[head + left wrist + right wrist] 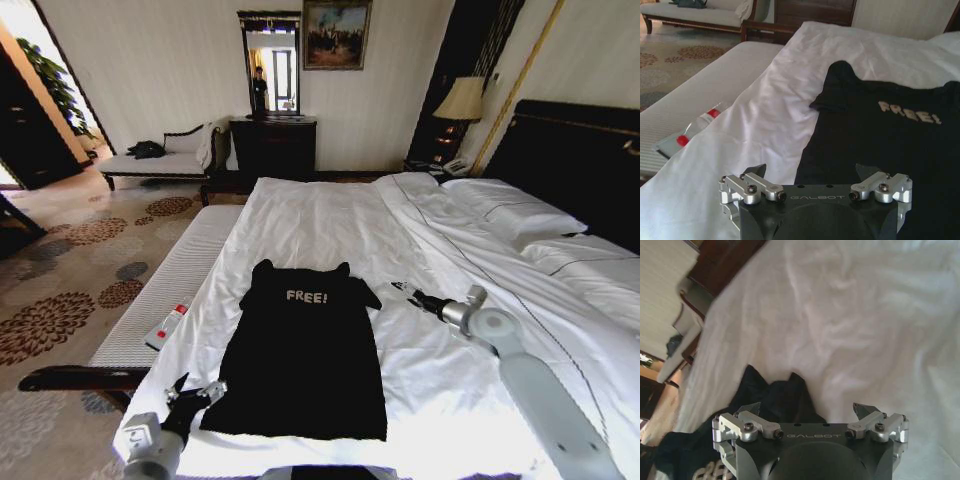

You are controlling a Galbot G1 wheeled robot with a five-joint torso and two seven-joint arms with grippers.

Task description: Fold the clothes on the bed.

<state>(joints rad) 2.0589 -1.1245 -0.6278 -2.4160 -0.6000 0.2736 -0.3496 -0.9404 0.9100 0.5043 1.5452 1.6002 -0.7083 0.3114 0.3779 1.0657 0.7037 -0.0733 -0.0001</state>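
Observation:
The clothes, one black T-shirt (305, 360) with white "FREE!" lettering, lie flat on the white bed (320, 220), chest up, hem toward me. My left gripper (200, 388) hovers open just beside the shirt's lower left corner; in the left wrist view the left gripper (811, 170) has its spread fingers over the shirt's (880, 140) left edge. Just off the shirt's right sleeve, my right gripper (408, 291) is open and holds nothing. The right wrist view has the right gripper (807, 410) above dark fabric of the shirt (770, 395) and white sheet.
A pale-cushioned bench (170, 290) runs along the bed's left side with a small red-and-white item (168, 325) on it. Pillows (520, 215) and the dark headboard (580, 160) lie at right. A chaise (160, 162) with a dark bundle (148, 150) stands by the far wall.

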